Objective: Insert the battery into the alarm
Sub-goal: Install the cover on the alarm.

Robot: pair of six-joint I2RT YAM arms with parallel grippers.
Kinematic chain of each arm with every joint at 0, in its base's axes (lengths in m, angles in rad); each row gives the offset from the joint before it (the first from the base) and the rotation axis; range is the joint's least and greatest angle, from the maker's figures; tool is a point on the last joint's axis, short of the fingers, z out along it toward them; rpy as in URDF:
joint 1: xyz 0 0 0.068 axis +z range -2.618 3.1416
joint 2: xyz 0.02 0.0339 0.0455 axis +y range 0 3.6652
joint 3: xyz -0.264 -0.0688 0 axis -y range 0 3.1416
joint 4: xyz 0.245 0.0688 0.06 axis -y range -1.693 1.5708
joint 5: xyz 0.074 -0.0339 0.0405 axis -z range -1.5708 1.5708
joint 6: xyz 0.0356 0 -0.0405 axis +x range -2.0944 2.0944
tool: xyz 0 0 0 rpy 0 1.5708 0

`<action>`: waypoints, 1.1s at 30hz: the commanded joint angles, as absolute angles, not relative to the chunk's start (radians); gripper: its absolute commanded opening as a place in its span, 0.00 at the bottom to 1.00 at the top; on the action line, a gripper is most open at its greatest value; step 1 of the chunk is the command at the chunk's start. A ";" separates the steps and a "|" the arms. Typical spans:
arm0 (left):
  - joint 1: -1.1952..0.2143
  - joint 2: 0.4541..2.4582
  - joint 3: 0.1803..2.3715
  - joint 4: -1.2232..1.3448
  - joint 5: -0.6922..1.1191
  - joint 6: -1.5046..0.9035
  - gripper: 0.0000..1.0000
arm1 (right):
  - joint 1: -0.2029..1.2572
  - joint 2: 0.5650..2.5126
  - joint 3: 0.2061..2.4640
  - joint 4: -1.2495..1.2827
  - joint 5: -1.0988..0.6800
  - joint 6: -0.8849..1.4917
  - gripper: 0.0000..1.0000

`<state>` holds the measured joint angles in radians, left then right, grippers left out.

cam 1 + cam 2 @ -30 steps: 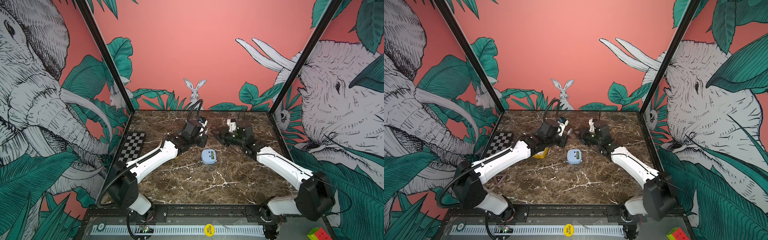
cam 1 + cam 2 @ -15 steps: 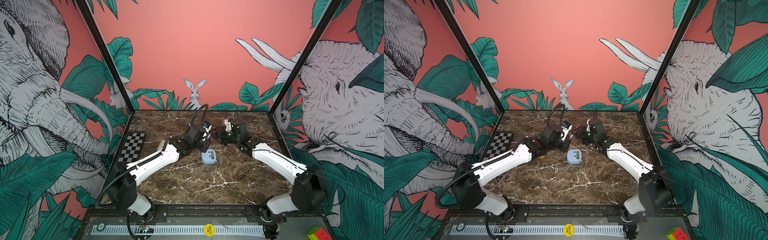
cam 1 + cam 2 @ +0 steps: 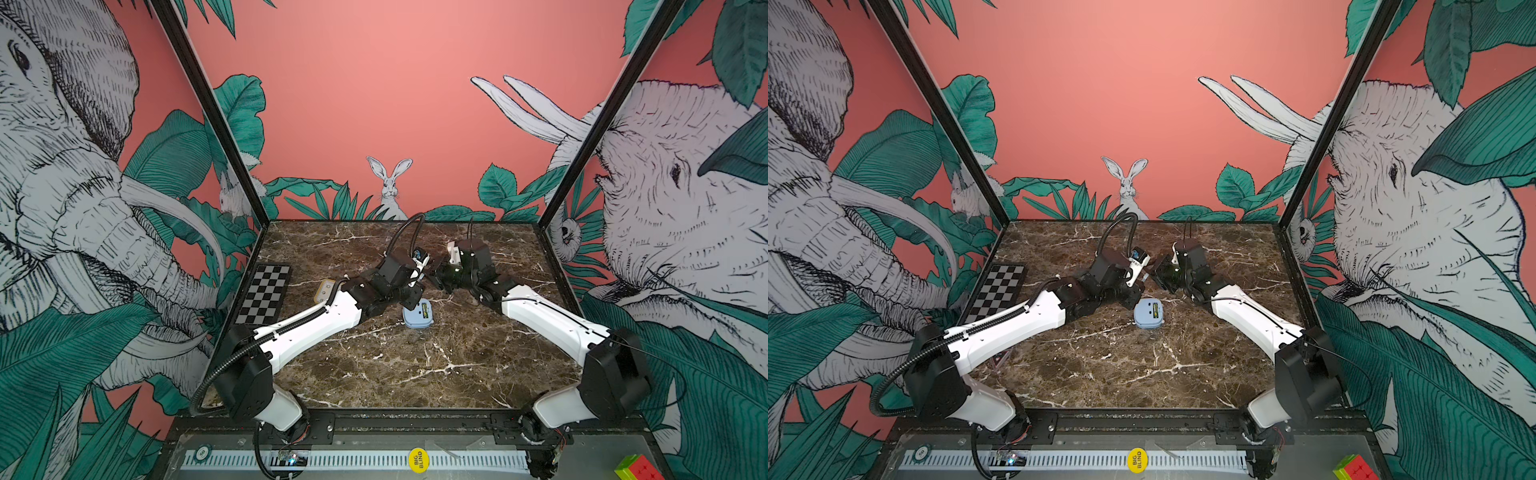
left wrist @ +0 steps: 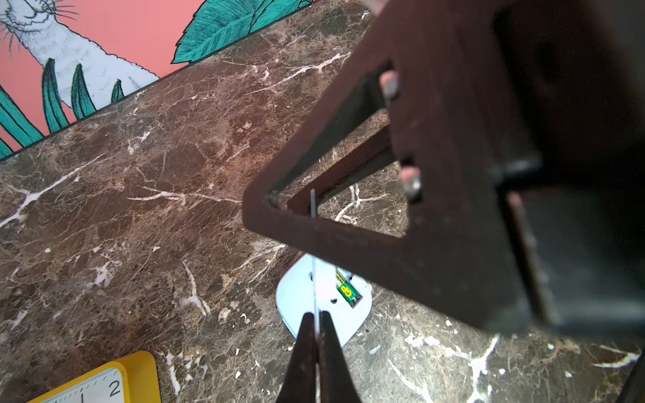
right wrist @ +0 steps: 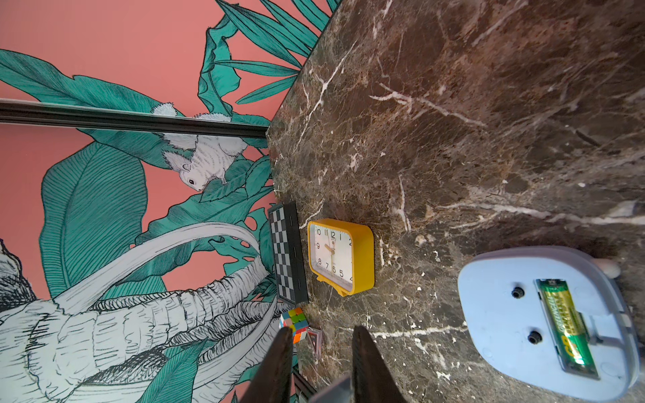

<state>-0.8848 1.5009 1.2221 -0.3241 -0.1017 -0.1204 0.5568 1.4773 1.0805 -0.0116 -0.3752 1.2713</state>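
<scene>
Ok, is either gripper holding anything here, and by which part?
The left gripper is shut on the thin pale-blue battery cover, pinching one end. The right gripper stands open around its far end, not clearly gripping.

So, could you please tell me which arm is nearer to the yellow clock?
Left. In a top view the left arm passes right alongside the yellow clock, hiding part of it; the right arm comes in from the opposite side, beyond the blue alarm.

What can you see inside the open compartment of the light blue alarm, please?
A green-and-gold cylindrical battery lies lengthwise in the light blue plastic alarm; contacts beneath it are covered.
</scene>
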 commanded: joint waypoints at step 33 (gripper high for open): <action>-0.960 1.476 1.252 -0.407 -0.229 -0.008 0.08 | 0.562 1.489 1.058 0.005 -0.408 1.292 0.07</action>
